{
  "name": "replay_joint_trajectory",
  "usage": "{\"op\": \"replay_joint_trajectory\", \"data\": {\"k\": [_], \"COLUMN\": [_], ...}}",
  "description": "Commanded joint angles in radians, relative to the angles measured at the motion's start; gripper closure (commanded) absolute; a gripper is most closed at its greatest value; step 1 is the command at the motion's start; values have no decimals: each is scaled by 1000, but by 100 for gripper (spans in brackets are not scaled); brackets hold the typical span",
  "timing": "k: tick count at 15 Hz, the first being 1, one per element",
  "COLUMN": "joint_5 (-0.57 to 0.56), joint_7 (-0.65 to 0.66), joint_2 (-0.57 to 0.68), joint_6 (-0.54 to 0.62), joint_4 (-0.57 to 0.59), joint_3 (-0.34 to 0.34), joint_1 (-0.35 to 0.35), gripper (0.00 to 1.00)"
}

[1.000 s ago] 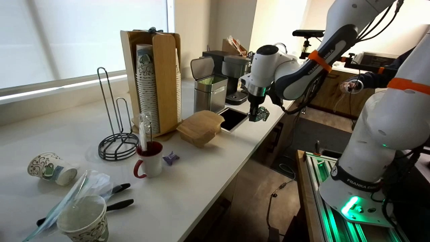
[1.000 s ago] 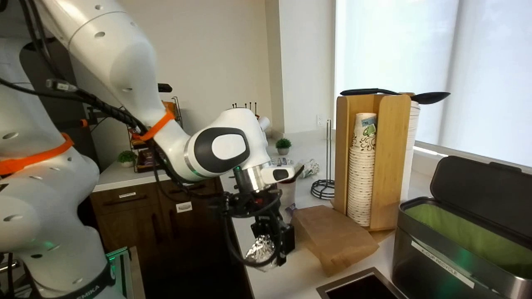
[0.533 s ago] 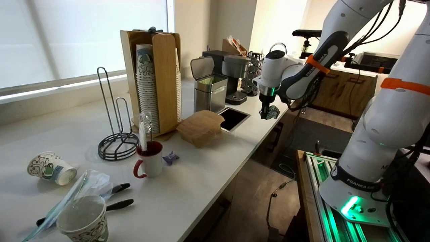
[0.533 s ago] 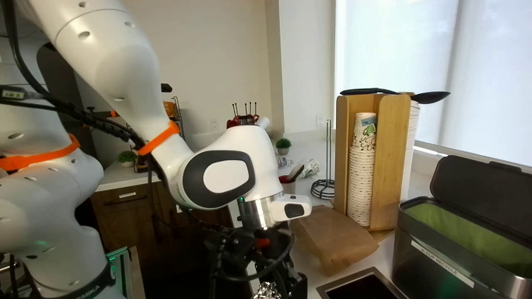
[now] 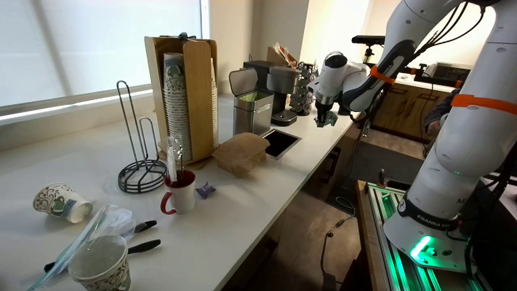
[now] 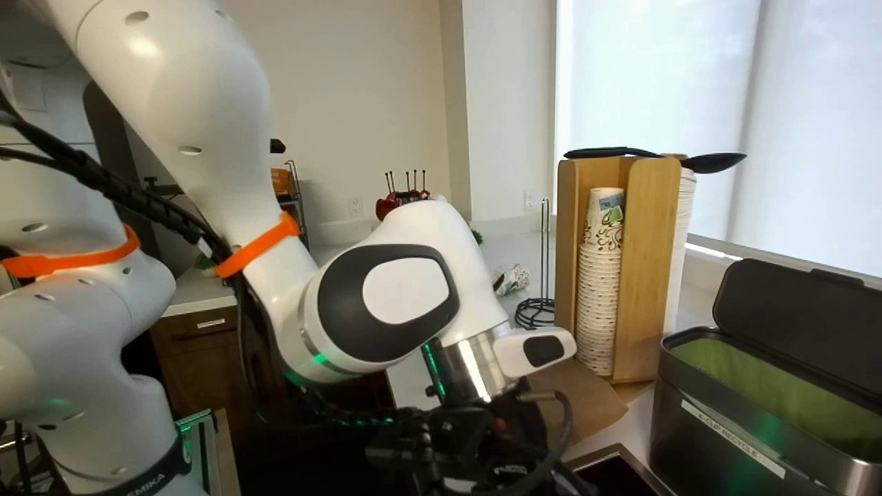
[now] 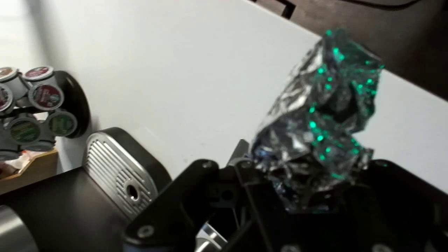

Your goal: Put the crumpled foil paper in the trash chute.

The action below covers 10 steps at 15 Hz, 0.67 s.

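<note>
Bin (image 6: 723, 461) reads "K-CUP RECYCLE"; arm (image 5: 398, 60), "FRANKA EMIKA".

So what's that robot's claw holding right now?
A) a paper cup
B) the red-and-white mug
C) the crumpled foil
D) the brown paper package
C: the wrist view shows the shiny crumpled foil sticking out from between the fingers of the gripper.

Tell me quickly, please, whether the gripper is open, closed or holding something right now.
Gripper: closed on the crumpled foil, holding it between its jaws.
</note>
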Motion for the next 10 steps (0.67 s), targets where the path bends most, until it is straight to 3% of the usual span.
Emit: {"op": "replay_joint_trajectory", "data": {"k": [1,5,10], "joint_5": [-27,33,88], "joint_7": [19,-20,-94], "joint_2": [153,267,376], "joint_6": [130,239,285], "joint_4": [142,259,353], "joint_3": [-4,36,97], "joint_1": [-8,-9,-34], "gripper": [98,98,98]}}
